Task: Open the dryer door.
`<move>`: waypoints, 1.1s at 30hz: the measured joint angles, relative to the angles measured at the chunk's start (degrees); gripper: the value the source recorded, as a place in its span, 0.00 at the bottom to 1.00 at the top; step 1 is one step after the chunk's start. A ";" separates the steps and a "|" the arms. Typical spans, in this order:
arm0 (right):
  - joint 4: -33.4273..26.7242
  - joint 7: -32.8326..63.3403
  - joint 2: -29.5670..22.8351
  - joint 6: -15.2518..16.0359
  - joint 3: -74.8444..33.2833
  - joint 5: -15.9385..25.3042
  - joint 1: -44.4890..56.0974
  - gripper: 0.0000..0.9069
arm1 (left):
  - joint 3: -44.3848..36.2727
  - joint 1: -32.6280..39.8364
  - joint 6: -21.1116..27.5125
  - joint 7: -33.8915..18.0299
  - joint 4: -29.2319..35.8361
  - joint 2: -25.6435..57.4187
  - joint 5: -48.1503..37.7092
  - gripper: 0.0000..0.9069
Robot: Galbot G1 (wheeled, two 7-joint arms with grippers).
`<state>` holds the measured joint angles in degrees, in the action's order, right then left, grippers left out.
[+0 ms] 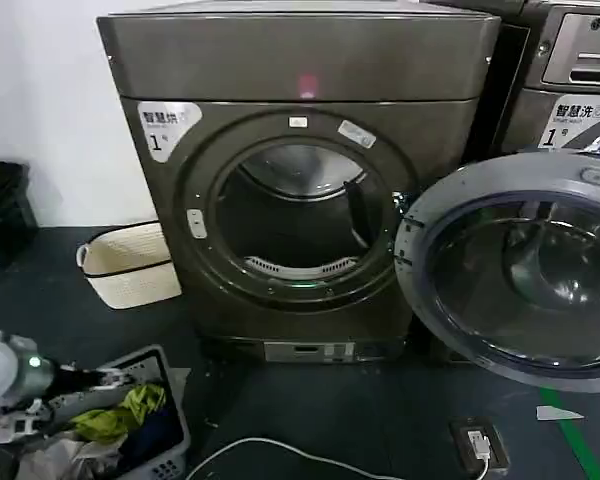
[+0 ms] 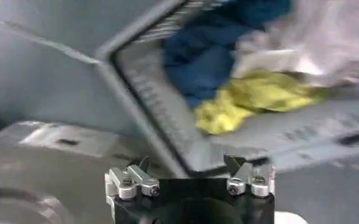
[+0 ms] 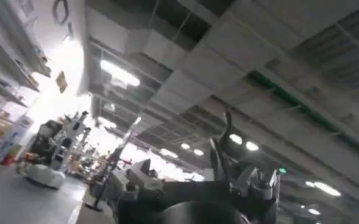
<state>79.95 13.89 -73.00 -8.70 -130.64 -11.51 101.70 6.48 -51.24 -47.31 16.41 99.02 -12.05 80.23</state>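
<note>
The dryer door [image 1: 450,215] stands swung wide open to the right of the bronze-grey dryer [image 1: 300,70], its grey inner ring and dark glass facing me. The round drum opening [image 1: 295,225] is uncovered. My left gripper [image 1: 118,378] hovers low at the near left over a grey laundry basket [image 1: 170,440], far from the door. In the left wrist view that gripper [image 2: 189,165] is open with nothing between its fingers, above the basket's rim [image 2: 136,103]. My right gripper [image 3: 182,163] points up at the ceiling, fingers apart and empty.
The basket holds yellow-green [image 1: 120,415] and blue clothes. A white woven basket [image 1: 130,262] sits left of the dryer. An LG-marked machine [image 1: 580,80] stands behind the open door. A white cable [image 1: 280,448] and a floor socket [image 1: 480,440] lie on the dark floor in front.
</note>
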 joint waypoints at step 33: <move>-2.57 -2.23 -0.34 -3.36 0.03 -1.78 0.15 1.00 | -1.48 -9.01 0.12 0.66 0.79 8.93 -2.72 1.00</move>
<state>77.38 11.67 -73.34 -12.06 -130.61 -13.29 101.84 5.00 -60.25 -47.19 17.07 99.81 -3.12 77.51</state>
